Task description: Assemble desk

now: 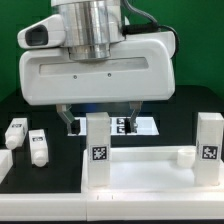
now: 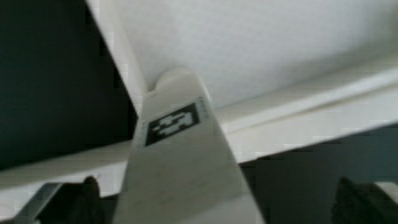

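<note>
The desk's white rimmed top (image 1: 140,172) lies at the front. Two white leg blocks stand upright on it, one (image 1: 97,143) at the exterior view's left corner and one (image 1: 208,140) at the right corner. My gripper (image 1: 100,120) hangs over the left leg and is open. In the wrist view that tagged leg (image 2: 178,140) rises between the two dark fingers (image 2: 71,203). There is a gap on each side and neither finger touches it. The desk top (image 2: 267,50) shows behind the leg.
Two loose white leg blocks (image 1: 15,132) (image 1: 38,147) lie on the black table at the exterior view's left. The marker board (image 1: 145,126) lies flat behind the desk top, partly hidden by the robot hand.
</note>
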Available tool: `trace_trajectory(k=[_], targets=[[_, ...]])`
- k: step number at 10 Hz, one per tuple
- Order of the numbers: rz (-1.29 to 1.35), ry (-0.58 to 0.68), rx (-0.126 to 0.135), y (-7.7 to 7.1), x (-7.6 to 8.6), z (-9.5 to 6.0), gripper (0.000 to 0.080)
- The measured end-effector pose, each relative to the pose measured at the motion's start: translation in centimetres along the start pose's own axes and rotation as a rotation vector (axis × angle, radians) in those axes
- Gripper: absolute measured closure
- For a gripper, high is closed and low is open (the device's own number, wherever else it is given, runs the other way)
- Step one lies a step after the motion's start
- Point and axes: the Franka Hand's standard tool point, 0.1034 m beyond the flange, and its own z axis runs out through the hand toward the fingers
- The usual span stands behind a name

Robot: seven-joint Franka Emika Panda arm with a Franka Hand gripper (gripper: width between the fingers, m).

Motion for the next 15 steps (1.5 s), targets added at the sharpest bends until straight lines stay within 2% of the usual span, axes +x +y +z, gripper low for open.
trace_trajectory(k=[1,2,3,4,5,8,9,13,14,15], targets=[[0.017,0.0,0.0,0.0,0.0,0.0,0.0162],[0.044,0.0,-0.001,0.01,-0.01,0.03,0.0282],[0.054,0.0,-0.001,0.05,-0.01,0.05,0.0282],[0.134,0.0,-0.008,0.47,0.03,0.08,0.0482],[0.259,0.002,-0.012,0.79,0.11,0.1,0.0507],[0.788,0.017,-0.015,0.76,-0.17,0.27,0.0508],[0.999,0.01,0.006,0.47,-0.38,0.35,0.0508],[1.256,0.0,0.017,0.37,-0.37,0.41,0.0509],[1.377,-0.006,0.028,0.3,-0.35,0.4,0.0509],[1.561,-0.011,0.05,0.27,-0.25,0.43,0.0509]])
